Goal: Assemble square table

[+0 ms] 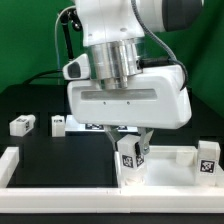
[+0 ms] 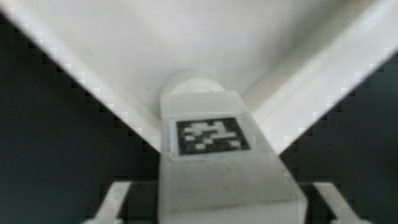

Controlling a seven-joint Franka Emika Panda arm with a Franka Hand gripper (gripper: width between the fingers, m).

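While the gripper (image 1: 131, 147) hangs low over the work, I read this as the leg-fitting step: 1 leg (image 1: 129, 160) is pinched between the 2 fingers (image 2: 121, 205), with its tagged face towards the wrist camera and its free end pointing down past the fingertips. The fingers are closed on its sides, not spread.

Directly below the fingers sits the slab (image 1: 168, 168). In the wrist view its raised rims run together into a corner just beyond the end of the leg, so I judge the leg is standing in a corner socket.

Next I would want a twist with the leg kept upright to seat it, and release only once it holds.

The slab is white plastic, smooth and plain inside its rim. The leg is a short white block with a black-and-white tag. 2 spare legs (image 1: 22, 125) lie well apart from the fingers on the black surface (image 1: 60, 150), at the exterior view's left. A white rail (image 1: 60, 190) runs along the near edge.
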